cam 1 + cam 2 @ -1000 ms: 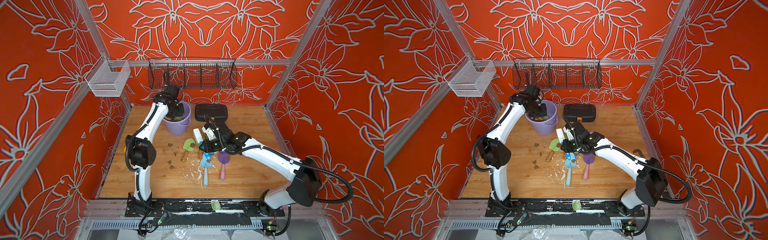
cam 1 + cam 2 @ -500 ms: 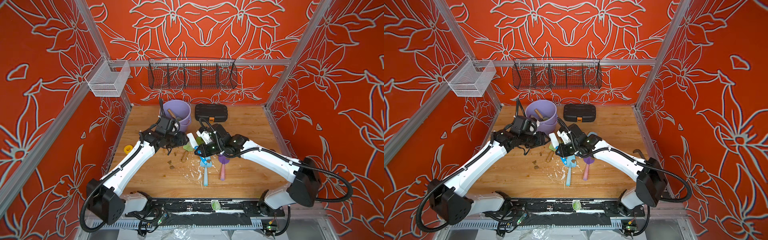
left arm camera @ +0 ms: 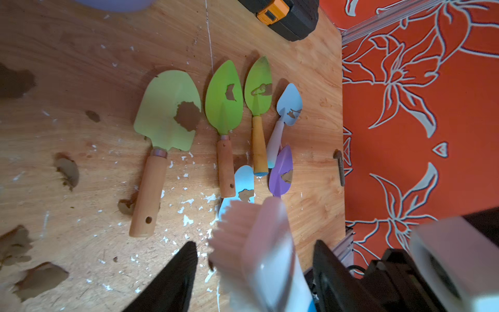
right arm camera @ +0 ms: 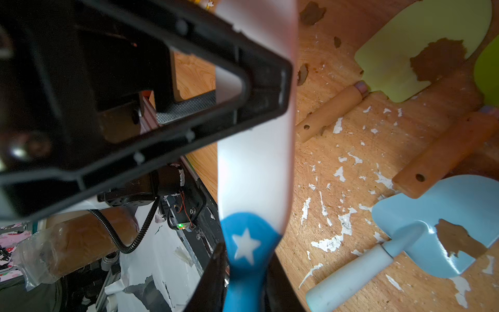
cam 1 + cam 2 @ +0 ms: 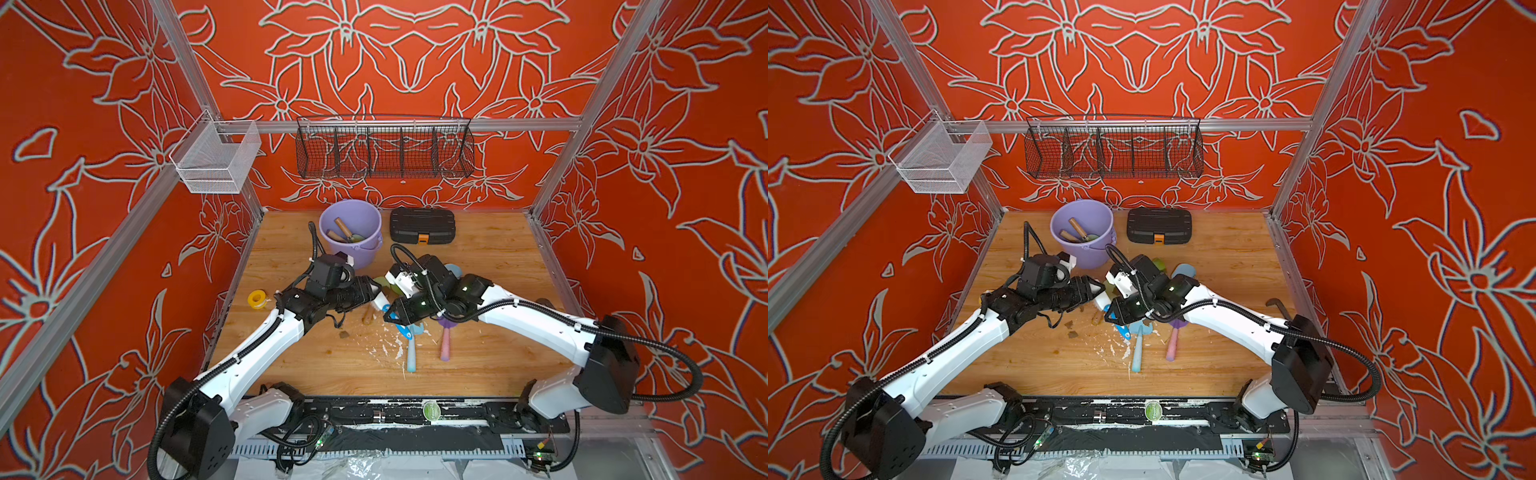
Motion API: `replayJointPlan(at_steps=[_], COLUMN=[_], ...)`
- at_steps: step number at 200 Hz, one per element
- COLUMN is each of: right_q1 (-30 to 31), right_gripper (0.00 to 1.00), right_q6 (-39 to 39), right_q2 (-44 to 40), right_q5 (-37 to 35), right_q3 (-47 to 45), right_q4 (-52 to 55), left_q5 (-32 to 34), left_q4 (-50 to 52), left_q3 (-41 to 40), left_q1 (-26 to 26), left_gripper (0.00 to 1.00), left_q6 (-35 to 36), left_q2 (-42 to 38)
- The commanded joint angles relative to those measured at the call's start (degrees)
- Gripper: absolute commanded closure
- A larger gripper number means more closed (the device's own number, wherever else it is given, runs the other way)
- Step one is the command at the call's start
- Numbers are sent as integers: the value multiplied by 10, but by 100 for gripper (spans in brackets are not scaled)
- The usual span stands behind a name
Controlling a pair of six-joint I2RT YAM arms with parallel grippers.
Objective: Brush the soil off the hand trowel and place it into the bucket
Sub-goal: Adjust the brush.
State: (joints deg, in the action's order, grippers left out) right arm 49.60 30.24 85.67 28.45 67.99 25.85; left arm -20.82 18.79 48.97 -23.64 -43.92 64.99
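Brush (image 4: 253, 167) clamped in right tool (image 4: 244, 270) by blue end (image 4: 244, 237), bristles (image 3: 232, 224) free; left tool (image 3: 255, 244) open around bristle end.

A black case (image 5: 422, 225) with an orange latch lies flat at the back of the wooden desk (image 5: 490, 266). On the wall above it hangs a black wire basket (image 5: 384, 147) split into 5 compartments. A white mesh basket (image 5: 216, 160) is fixed to the left rail. A yellow tape roll (image 5: 257, 299) sits near the desk's left edge. White flecks (image 5: 384, 347) are scattered mid-desk. A small dark metal piece (image 3: 339, 167) lies at the right edge.
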Motion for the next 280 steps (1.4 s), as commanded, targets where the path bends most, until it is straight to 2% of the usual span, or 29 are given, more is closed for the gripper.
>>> replayJointPlan(at_steps=[1, 35, 59, 88, 107, 123, 150, 218, 280], right_q1=[3, 4, 3, 3, 4, 4, 6, 23, 31], right_gripper=[100, 100, 100, 100, 100, 86, 74, 70, 71], right_q6=[1, 4, 10, 14, 15, 13, 11, -18, -24], right_q2=[9, 22, 26, 29, 27, 22, 17, 17, 32], right_q5=[0, -4, -8, -13, -23, -36, -53, -131, -119], right_q3=[19, 22, 17, 16, 14, 10, 6, 29, 36], right_q4=[-20, -36, -45, -45, -43, -39, -34, 27, 9], left_q5=[-37, -56, -55, -46, -39, -38, -51, -59, -72], left_q4=[-45, -66, -62, -48, -35, -34, -34, 10, 5], left_q3=[-6, -21, -25, -26, -26, -32, -34, -2, 3], left_q1=[-1, -1, 1, 8, 15, 24, 37, 43, 45], left_gripper=[32, 43, 66, 100, 100, 100, 100, 100, 100], left_q6=[-21, -36, -40, -47, -59, -77, -94, -99, -108], left_q2=[5, 13, 13, 13, 11, 7, 6, 26, 30])
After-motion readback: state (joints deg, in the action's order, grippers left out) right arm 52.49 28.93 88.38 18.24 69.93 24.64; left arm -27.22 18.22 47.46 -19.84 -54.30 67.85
